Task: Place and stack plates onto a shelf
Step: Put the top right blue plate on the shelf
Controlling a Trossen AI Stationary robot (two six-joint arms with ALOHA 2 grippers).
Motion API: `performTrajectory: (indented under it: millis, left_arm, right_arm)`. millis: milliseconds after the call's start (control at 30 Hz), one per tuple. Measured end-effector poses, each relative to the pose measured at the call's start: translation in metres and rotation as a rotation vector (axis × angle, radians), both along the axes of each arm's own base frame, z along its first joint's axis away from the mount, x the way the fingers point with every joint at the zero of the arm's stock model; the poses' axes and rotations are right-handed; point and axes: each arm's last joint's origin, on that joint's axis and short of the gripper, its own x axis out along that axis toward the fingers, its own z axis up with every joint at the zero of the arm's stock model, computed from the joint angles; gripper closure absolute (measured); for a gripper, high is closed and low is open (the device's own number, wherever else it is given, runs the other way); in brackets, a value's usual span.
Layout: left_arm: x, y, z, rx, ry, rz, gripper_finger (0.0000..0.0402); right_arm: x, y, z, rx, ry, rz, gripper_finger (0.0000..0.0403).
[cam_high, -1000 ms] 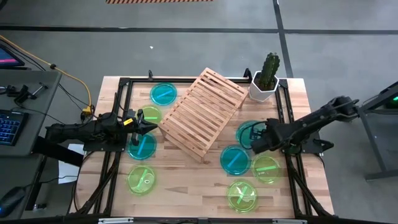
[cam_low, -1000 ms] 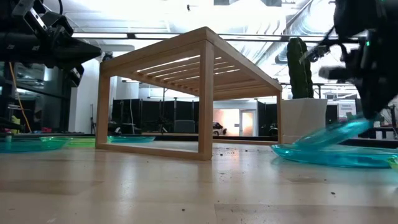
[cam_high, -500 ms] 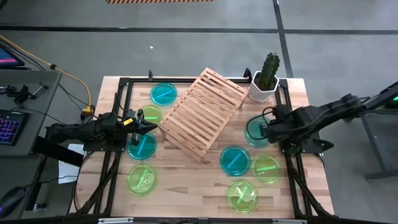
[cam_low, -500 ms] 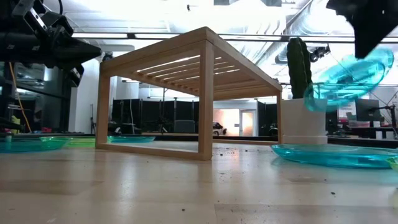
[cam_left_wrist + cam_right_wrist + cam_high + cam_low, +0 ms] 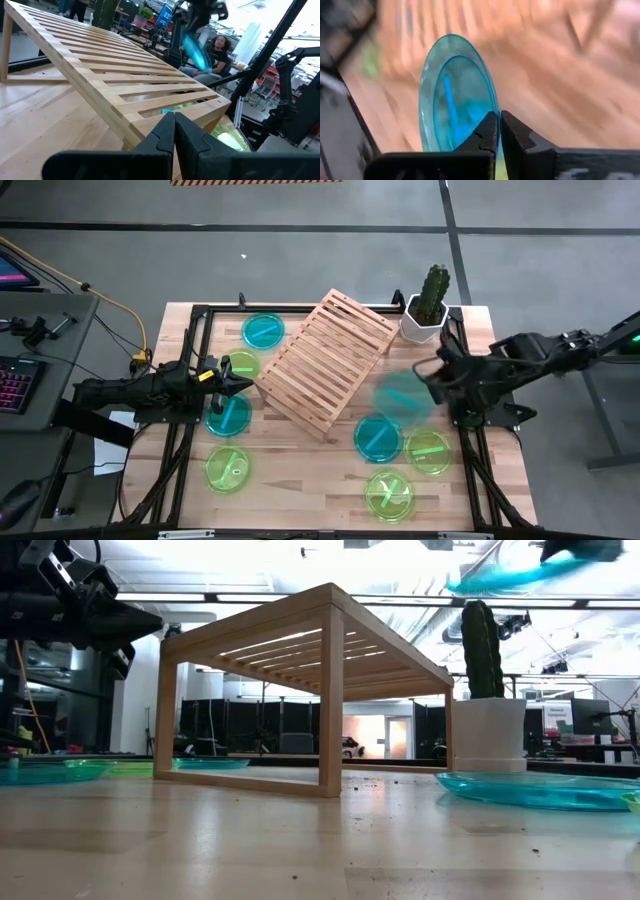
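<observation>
Since half a second ago the right gripper [image 5: 432, 385] has lifted its teal plate [image 5: 403, 396] higher and carried it toward the shelf [image 5: 325, 362]; in the low view the plate [image 5: 510, 572] is now riding near the top edge, above the cactus [image 5: 480, 635], where earlier it hung beside the pot [image 5: 488, 734]. The right wrist view is showing the fingers [image 5: 490, 131] pinched narrow on the plate's rim [image 5: 457, 95], the plate standing on edge before them. From above, the plate is appearing as a blurred teal patch just off the shelf's right side, above the table [image 5: 310, 470], not touching the slats.

The left gripper [image 5: 240, 379] is waiting at the shelf's left edge, over a teal plate [image 5: 229, 414] and beside a green one [image 5: 240, 364]; its fingers [image 5: 167, 131] are pressed together, holding nothing.

The other plates are lying flat: one teal [image 5: 263, 331] behind the left gripper, one green [image 5: 227, 469] at the front left, one teal [image 5: 378, 437] in front of the shelf, and two green [image 5: 429, 451] [image 5: 389, 494] at the front right.

A person [image 5: 219, 47] is sitting in the room beyond.
</observation>
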Motion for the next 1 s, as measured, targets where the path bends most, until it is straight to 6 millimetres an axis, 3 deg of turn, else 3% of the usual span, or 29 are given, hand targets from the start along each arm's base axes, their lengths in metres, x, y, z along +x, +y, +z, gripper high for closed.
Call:
performTrajectory:
  millis: [200, 367, 767, 1000]
  left_arm:
    - [0.000, 0.000, 0.000, 0.000, 0.000, 0.000, 0.0401]
    - [0.000, 0.000, 0.000, 0.000, 0.000, 0.000, 0.0401]
    - [0.000, 0.000, 0.000, 0.000, 0.000, 0.000, 0.0401]
    - [0.000, 0.000, 0.000, 0.000, 0.000, 0.000, 0.0401]
  right_arm:
    - [0.039, -0.023, 0.018, -0.133, -0.273, -0.207, 0.0403]
    - [0.065, -0.061, 0.017, -0.213, -0.280, -0.278, 0.0403]
    - [0.117, -0.180, -0.027, -0.106, -0.254, -0.314, 0.0403]
    - [0.116, -0.207, -0.053, -0.023, -0.146, -0.354, 0.0403]
